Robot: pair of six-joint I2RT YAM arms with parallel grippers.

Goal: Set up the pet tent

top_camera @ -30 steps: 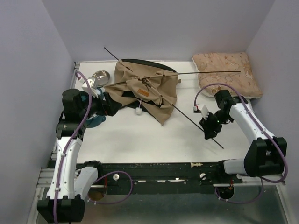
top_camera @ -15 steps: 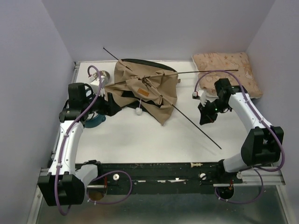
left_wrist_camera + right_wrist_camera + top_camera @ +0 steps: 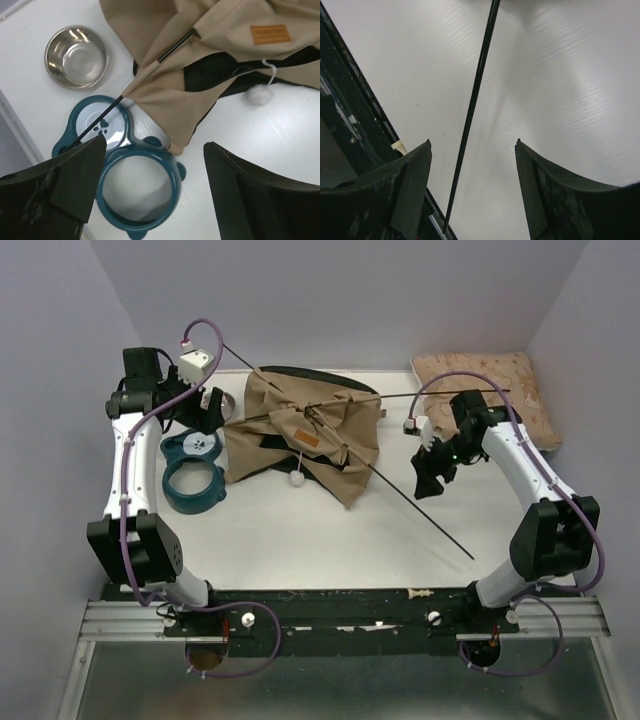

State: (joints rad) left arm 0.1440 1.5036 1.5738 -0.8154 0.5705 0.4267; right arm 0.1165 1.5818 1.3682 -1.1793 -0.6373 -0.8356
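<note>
Right gripper (image 3: pixel 472 144): fingers (image 3: pixel 412 190) released and empty. The black pole (image 3: pixel 479 75) passes below the gap, untouched. Left gripper (image 3: pixel 154 150) is spread wide too, holding nothing, above the teal bowl stand (image 3: pixel 137 192) near the table's left edge. The tent (image 3: pixel 300 430) lies collapsed mid-table, toward the far edge.

My take: bring the right gripper down square on the pole and pinch close to the fabric, not the free tip, for less whip.

Left wrist view adds a second pole end (image 3: pixel 100 124) over the stand, a steel bowl (image 3: pixel 76 56) and the label (image 3: pixel 270 34). Only the top view shows the cushion (image 3: pixel 490 390) in the far right corner.
</note>
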